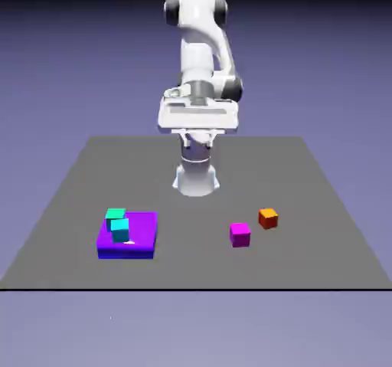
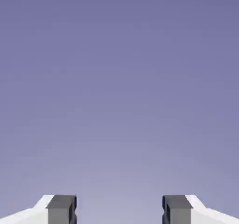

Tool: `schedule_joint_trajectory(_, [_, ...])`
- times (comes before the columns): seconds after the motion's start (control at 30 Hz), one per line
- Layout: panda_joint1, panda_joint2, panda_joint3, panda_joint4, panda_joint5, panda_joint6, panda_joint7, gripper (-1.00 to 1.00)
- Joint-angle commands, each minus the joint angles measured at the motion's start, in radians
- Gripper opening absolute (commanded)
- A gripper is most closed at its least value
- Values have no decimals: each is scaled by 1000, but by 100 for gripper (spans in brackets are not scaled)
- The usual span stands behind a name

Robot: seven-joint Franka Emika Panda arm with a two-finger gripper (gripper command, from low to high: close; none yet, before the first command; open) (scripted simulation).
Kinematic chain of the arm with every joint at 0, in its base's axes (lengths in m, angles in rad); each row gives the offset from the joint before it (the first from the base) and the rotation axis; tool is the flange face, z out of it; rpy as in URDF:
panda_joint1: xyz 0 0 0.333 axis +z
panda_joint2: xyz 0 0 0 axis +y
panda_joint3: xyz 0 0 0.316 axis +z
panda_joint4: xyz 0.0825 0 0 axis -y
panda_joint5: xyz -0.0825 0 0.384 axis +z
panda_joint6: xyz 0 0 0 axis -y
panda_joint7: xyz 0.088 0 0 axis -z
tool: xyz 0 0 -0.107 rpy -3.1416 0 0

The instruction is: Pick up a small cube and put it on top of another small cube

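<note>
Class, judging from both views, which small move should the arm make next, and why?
Probably swing the open hand down toward the magenta cube: its fingers are apart with nothing between them, the hand view shows only backdrop, and the cube sits on the table.

Purple block [image 1: 141, 231], two teal cubes [image 1: 120, 231], orange cube [image 1: 268, 219], grey table [image 1: 191, 266], blue-violet backdrop [image 1: 61, 74]

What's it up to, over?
Gripper open, nothing between fingertips. Magenta cube on table, ungrasped. Orange cube nearby, not touching it.
</note>
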Motion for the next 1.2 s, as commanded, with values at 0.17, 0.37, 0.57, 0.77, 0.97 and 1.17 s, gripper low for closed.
schedule_joint_trajectory(0.17, [119, 217, -2, 52, 28, -162, 67, 0])
schedule_joint_trajectory(0.37, [238, 435, -5, 103, 57, -324, 134, 0])
schedule_joint_trajectory(0.57, [340, 619, -7, 147, 81, -461, 191, 0])
schedule_joint_trajectory(0.77, [330, 800, 15, 149, 109, -282, 170, 0])
schedule_joint_trajectory(0.97, [334, 719, 5, 148, 97, -362, 179, -100])
schedule_joint_trajectory(1.17, [222, 612, -66, 219, 83, -540, 211, -100])
